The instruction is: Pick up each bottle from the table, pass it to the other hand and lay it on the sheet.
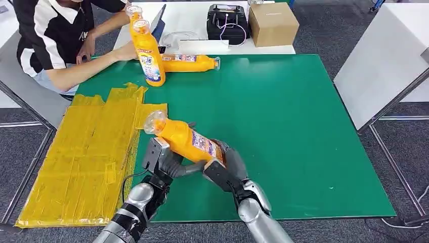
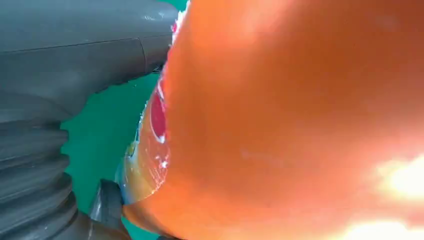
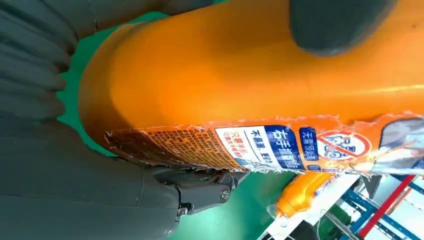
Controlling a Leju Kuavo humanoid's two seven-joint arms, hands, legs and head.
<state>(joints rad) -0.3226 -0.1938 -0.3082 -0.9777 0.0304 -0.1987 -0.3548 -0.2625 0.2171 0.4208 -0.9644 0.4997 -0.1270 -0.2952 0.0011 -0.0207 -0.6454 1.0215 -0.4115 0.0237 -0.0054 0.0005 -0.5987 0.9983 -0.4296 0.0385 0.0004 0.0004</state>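
An orange bottle (image 1: 183, 137) with a clear cap hangs tilted above the green table (image 1: 303, 136), cap toward the yellow sheet (image 1: 86, 157). My left hand (image 1: 164, 162) is open under it at the middle, and my right hand (image 1: 225, 169) grips its base end. The left wrist view shows the bottle (image 2: 300, 125) pressed close against my left hand (image 2: 75, 60). In the right wrist view my right hand (image 3: 75, 190) wraps the labelled bottle (image 3: 240, 80). A second bottle (image 1: 147, 53) stands upright at the table's far left, and a third (image 1: 189, 62) lies beside it.
A person sits at the far left, one hand (image 1: 124, 52) by the upright bottle. Another bottle (image 1: 134, 12) stands behind it. A white table (image 1: 202, 23) beyond carries a black device (image 1: 227, 23) and a cardboard box (image 1: 273, 23). A white panel (image 1: 389, 55) stands at right.
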